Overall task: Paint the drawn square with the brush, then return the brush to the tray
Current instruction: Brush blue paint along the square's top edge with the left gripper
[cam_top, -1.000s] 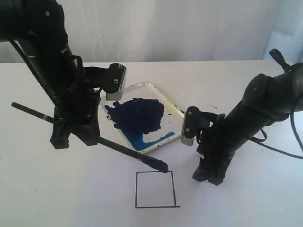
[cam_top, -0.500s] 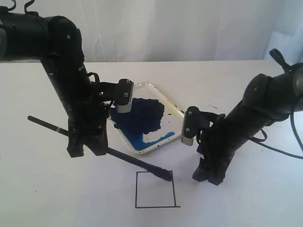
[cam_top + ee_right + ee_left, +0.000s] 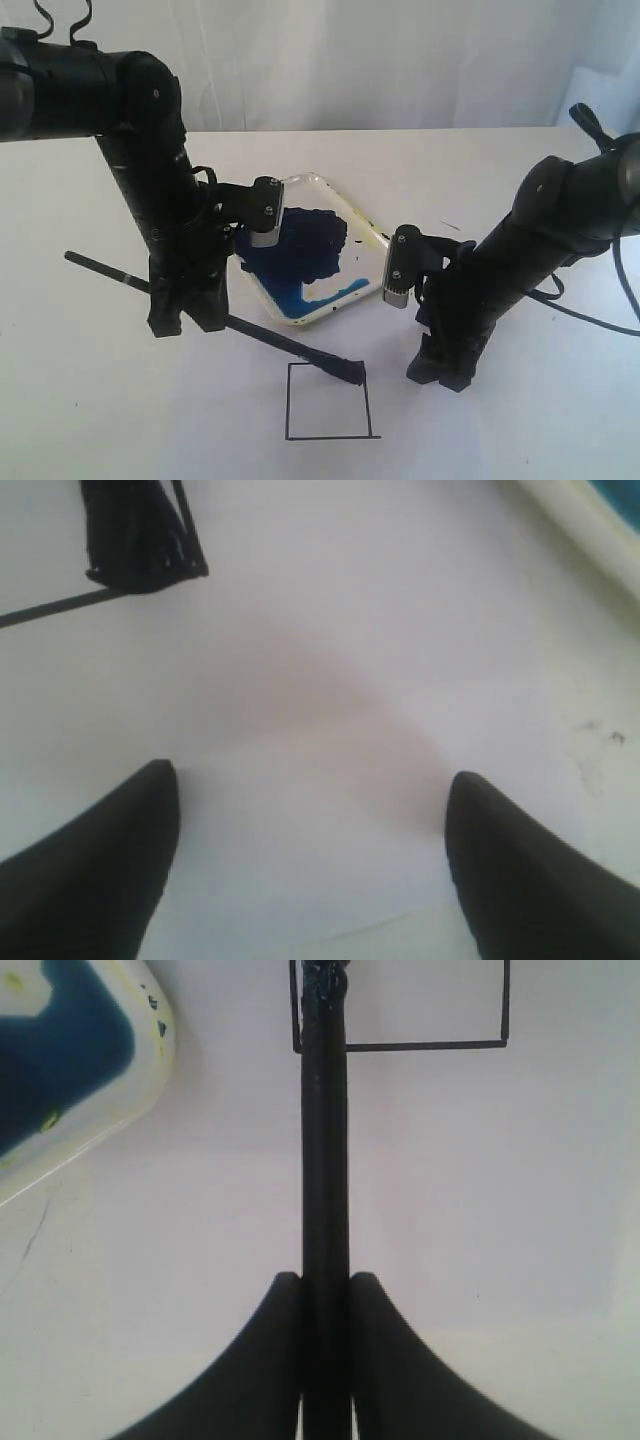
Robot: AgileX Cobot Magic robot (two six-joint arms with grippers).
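The drawn square (image 3: 328, 402) is thin black lines with a white interior on the white surface near the front. My left gripper (image 3: 190, 318) is shut on the brush (image 3: 270, 339), a long black stick slanting down to the right. Its dark bristle tip (image 3: 347, 372) rests on the square's top right corner. In the left wrist view the brush (image 3: 325, 1140) runs straight out from between the closed fingers to the square (image 3: 420, 1010). The white tray (image 3: 352, 222) with its dark blue blotch lies behind the square. My right gripper (image 3: 440, 372) stands open beside the square, holding nothing.
A white backdrop rises behind the table. The right wrist view shows the tray's rim (image 3: 585, 515) at one corner, the brush tip (image 3: 140, 535) on a line of the square, and faint dark specks (image 3: 598, 742) on the white surface. A black cable (image 3: 590, 318) trails right.
My left arm has shifted right and lowered, carrying the brush so its tip slid from the square's top edge onto the top right corner. The right arm has stayed still.
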